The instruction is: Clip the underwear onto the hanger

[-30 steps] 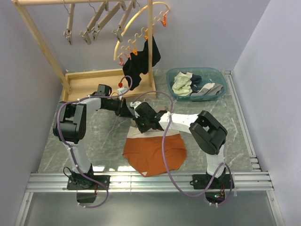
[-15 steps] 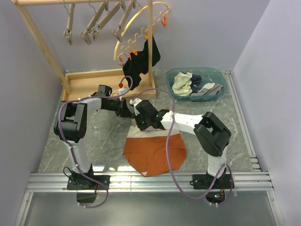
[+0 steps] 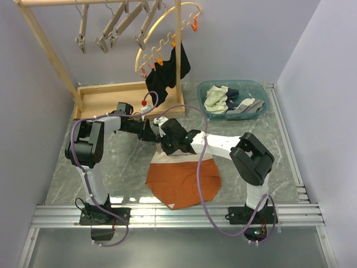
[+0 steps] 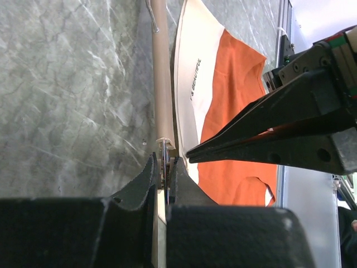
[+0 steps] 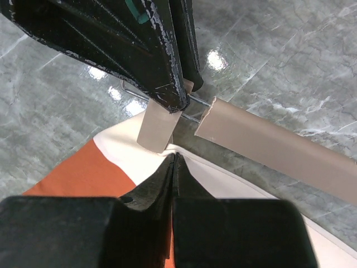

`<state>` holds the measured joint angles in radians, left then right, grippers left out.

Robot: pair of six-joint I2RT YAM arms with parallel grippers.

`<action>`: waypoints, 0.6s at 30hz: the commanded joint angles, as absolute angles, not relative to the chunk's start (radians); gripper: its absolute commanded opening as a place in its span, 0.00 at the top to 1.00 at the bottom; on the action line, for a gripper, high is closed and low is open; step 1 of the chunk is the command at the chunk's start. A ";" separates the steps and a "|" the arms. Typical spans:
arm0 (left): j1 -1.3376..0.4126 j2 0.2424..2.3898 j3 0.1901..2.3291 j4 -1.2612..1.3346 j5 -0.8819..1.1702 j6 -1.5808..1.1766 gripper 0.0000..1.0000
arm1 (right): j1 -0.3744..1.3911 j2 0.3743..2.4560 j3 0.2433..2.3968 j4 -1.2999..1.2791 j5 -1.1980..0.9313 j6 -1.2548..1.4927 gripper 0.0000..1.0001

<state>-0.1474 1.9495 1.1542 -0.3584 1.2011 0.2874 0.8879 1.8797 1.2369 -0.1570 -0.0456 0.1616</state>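
Nearest the arm bases, the underwear lies flat on the counter, orange body toward the bases and off-white waistband on the far side, just beside the hanger, which the left hand holds off the counter. The right arm's purple cable hangs above the orange cloth. Risk: any arm move could let the cable drag and bunch the garment or pull it off line. Next out, the right hand is closed tight with its tips at the waistband edge, where the fabric peaks up, so it looks like a thin pinch on the corner. Risk: with so little cloth caught, it may slip out before reaching the clip. Just past it, the left hand is narrowed onto the clip's metal end, squeezing it. I can't tell how far the clip mouth gapes. Risks: if the squeeze eases early the clip snaps shut on nothing or on the right fingertips. The hanger is held by its clip in the left hand, so it could slide or roll as cloth is pushed in. The two hands are nearly touching, so a collision is likely if either one shifts sideways. The waistband edge could also fold, leaving the clip to catch only a sliver.
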 commanded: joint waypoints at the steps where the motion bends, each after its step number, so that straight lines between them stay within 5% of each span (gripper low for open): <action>1: -0.149 1.948 1.177 -0.341 1.275 0.324 1.00 | 0.893 1.841 1.241 -0.121 -0.043 0.155 1.00; 18: -0.158 1.963 1.200 -0.322 1.336 0.356 1.00 | 0.893 1.839 1.239 -0.121 -0.044 0.149 1.00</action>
